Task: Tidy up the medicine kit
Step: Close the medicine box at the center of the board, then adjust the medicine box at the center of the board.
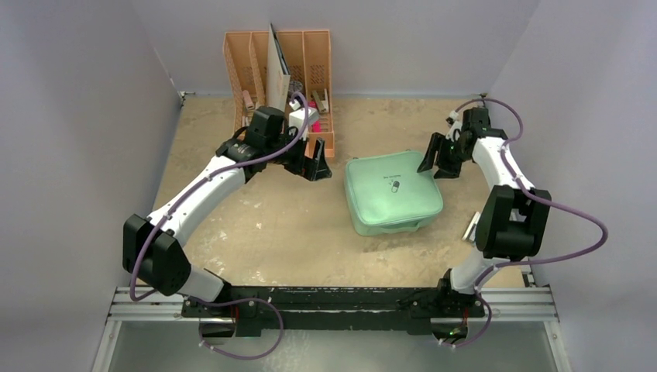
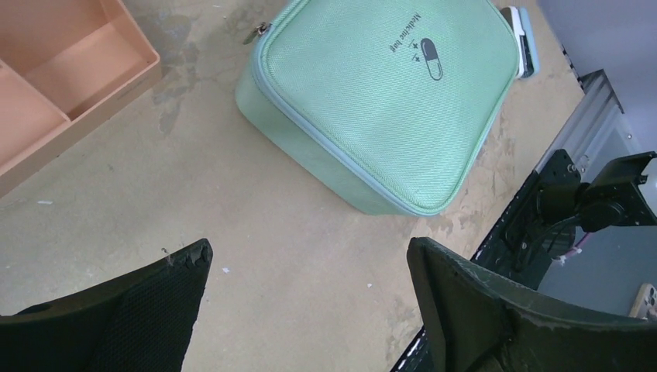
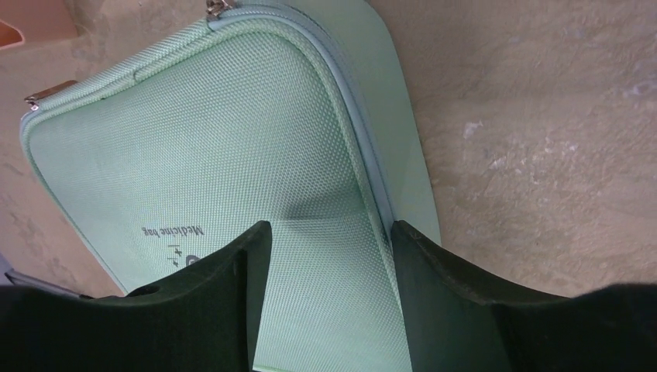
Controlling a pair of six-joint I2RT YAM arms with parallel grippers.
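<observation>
The medicine kit [image 1: 393, 194] is a mint-green zip case lying flat on the table, its lid down and the pill logo facing up. In the left wrist view the medicine kit [image 2: 380, 101] fills the upper middle, with a zip pull [image 2: 259, 31] at its corner. My left gripper [image 1: 308, 169] hangs open to the left of the case, above bare table, with nothing between its fingers [image 2: 178, 294]. My right gripper [image 1: 438, 167] is over the case's far right edge. Its jaws stand apart over the lid [image 3: 217, 155], one finger [image 3: 434, 279] by the zip seam.
A peach-orange slotted organizer [image 1: 279, 77] holding several small items stands at the back, just behind my left gripper; its tray corner [image 2: 62, 70] shows at upper left. A small flat white-and-blue object [image 1: 470, 227] lies right of the case. Walls close in the table.
</observation>
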